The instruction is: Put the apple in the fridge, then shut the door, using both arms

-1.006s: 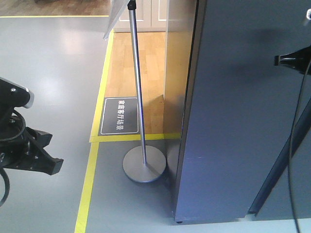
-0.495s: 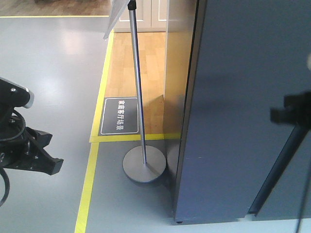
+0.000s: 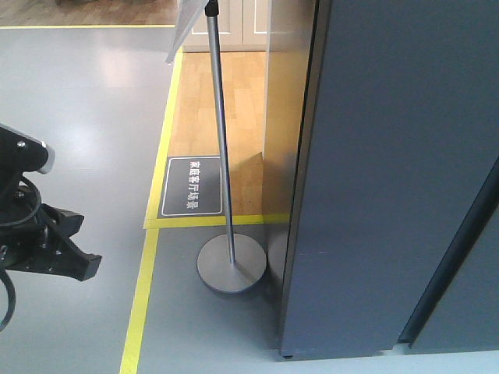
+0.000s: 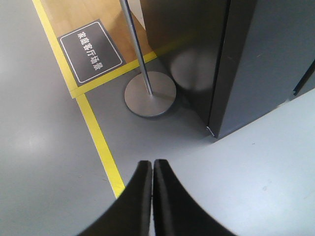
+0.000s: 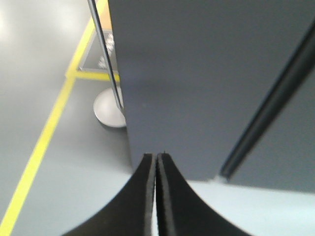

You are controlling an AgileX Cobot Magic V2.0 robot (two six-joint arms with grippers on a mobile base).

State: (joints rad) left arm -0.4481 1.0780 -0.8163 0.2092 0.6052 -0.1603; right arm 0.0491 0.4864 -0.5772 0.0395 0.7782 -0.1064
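Fridge fills the right of the front view with its dark grey door shut flush, the apple nowhere visible, a sign stand on a round base just beside its left edge, and the left arm at the far left over the grey floor. From the left wrist, the left gripper has its fingers pressed together, empty, above the floor near yellow tape, the fridge corner beyond. From the right wrist, the right gripper likewise has its fingers together, holding nothing, close before the door.
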